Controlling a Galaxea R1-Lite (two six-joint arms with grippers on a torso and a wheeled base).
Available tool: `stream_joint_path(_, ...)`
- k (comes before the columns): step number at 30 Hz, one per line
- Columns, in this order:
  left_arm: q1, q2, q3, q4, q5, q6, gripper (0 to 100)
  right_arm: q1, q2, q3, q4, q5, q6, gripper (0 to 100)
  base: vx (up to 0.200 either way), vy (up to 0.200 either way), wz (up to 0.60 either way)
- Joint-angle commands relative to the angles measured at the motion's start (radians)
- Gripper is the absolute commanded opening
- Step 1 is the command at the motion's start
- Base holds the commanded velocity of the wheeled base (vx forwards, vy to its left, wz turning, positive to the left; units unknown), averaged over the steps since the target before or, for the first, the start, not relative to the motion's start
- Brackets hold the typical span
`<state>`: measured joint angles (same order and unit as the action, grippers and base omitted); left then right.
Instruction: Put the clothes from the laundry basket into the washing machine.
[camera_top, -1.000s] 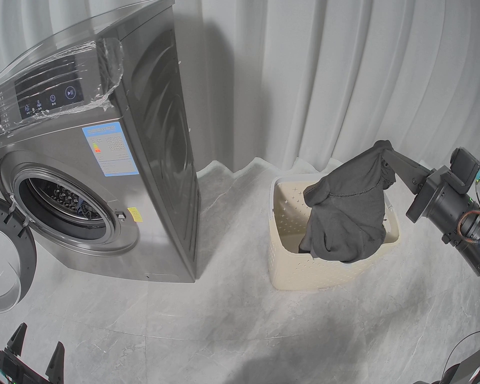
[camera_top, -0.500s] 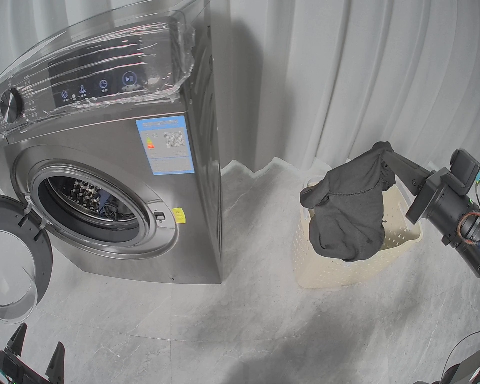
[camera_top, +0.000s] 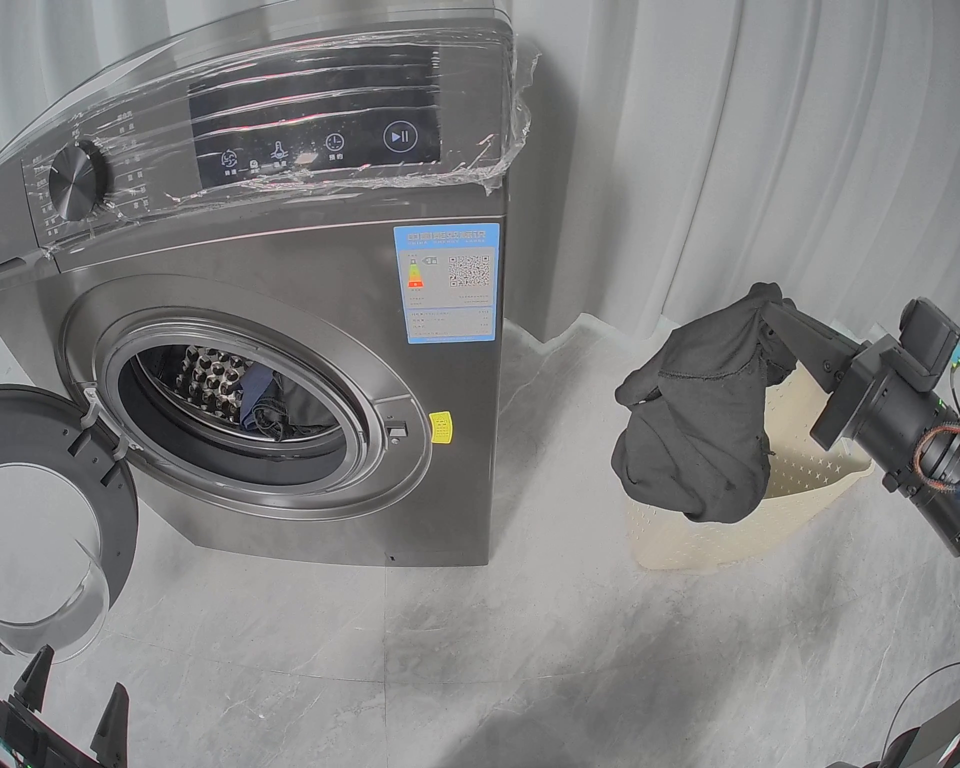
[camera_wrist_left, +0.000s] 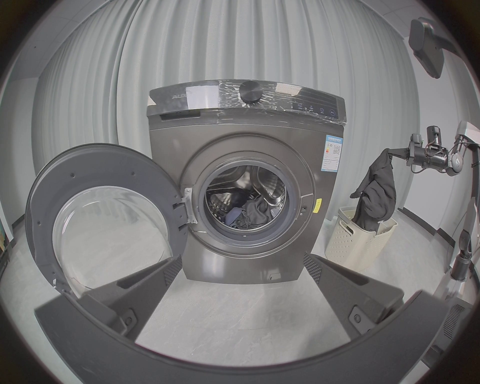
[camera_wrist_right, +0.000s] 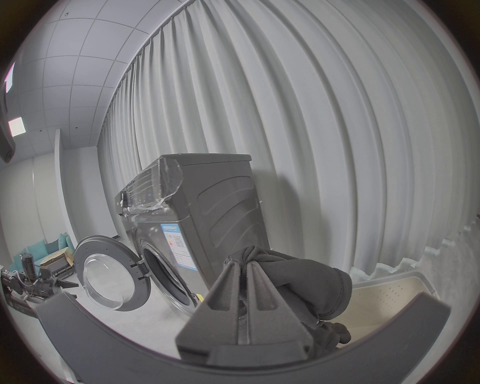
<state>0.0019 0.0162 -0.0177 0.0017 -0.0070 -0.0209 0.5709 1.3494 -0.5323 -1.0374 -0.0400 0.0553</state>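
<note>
Now, dark clothes (camera_top: 270, 402) inside washing machine (camera_top: 300, 255).

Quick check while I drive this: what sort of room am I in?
Probably a staged laundry corner in a test space, not a home: a front-loading washing machine with protective film on its panel, floor-length white curtains behind it, and a laundry basket with a dark garment held over it.

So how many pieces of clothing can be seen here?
3: a dark grey garment hanging from the right gripper over the laundry basket; a blue piece and a dark piece in the washing machine drum. More may be hidden.
</note>
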Motion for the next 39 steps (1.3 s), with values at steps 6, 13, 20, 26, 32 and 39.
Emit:
stream_joint_path(6, 0.001, -0.016, 0.016, 0.000, -0.001, -0.001, 100, 0.000, 0.002, 0.003, -0.004, 0.000, 0.000, 0, -0.200, 0.000, 0.00)
stream_joint_path(13, 0.001, -0.016, 0.016, 0.000, 0.001, -0.001, 100, 0.000, 0.002, 0.005, -0.004, 0.000, 0.000, 0, -0.200, 0.000, 0.00)
stream_joint_path(20, 0.001, -0.016, 0.016, 0.000, -0.001, -0.001, 100, 0.000, 0.002, 0.006, -0.004, 0.000, 0.001, 0, 0.000, 0.000, 0.00)
stream_joint_path(26, 0.001, -0.016, 0.016, 0.000, -0.001, -0.001, 100, 0.000, 0.002, 0.006, -0.004, 0.000, 0.000, 0, 0.000, 0.133, 0.00)
stream_joint_path(32, 0.000, -0.016, 0.016, 0.000, 0.001, -0.001, 100, 0.000, 0.002, 0.008, -0.006, 0.000, 0.001, 0, 0.000, 0.200, 0.00)
stream_joint_path(39, 0.000, -0.016, 0.016, 0.000, 0.001, -0.002, 100, 0.007, 0.002, 0.009, -0.007, 0.000, 0.000, 0, 0.000, 0.200, 0.00)
